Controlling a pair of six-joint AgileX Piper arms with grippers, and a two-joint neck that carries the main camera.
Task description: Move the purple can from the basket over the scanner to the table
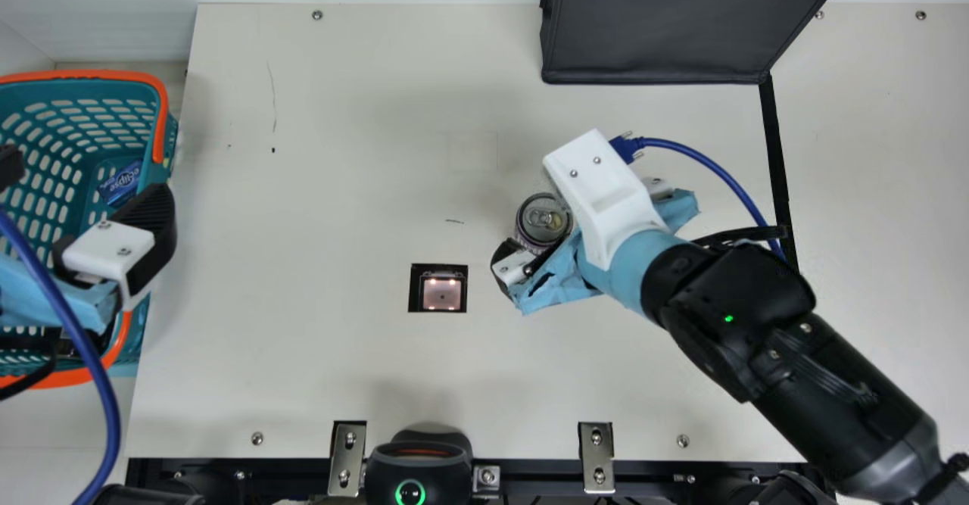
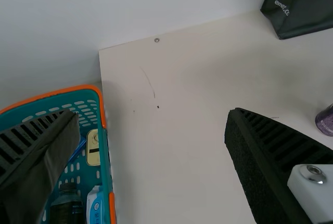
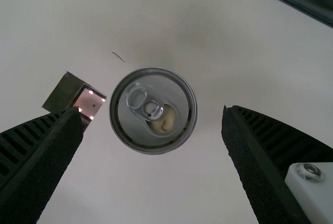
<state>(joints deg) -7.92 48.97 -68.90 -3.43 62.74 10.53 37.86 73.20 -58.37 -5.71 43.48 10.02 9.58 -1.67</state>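
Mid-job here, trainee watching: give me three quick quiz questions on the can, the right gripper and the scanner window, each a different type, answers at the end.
1. Multiple choice: what stands between the open fingers of the right gripper?
a) a bottle
b) the purple can
c) a carton
2. True or false: the purple can is lying on its side.
3. Fill in: in the main view, the lit scanner window in the table is to the ____ of the purple can.

Key: 1 b; 2 false; 3 left

A purple cylindrical metal can (image 1: 542,221) stood on the flat cream table (image 1: 325,172), right of the square black-framed scanner (image 1: 442,293); farther left sat the teal perforated plastic basket (image 1: 98,75).
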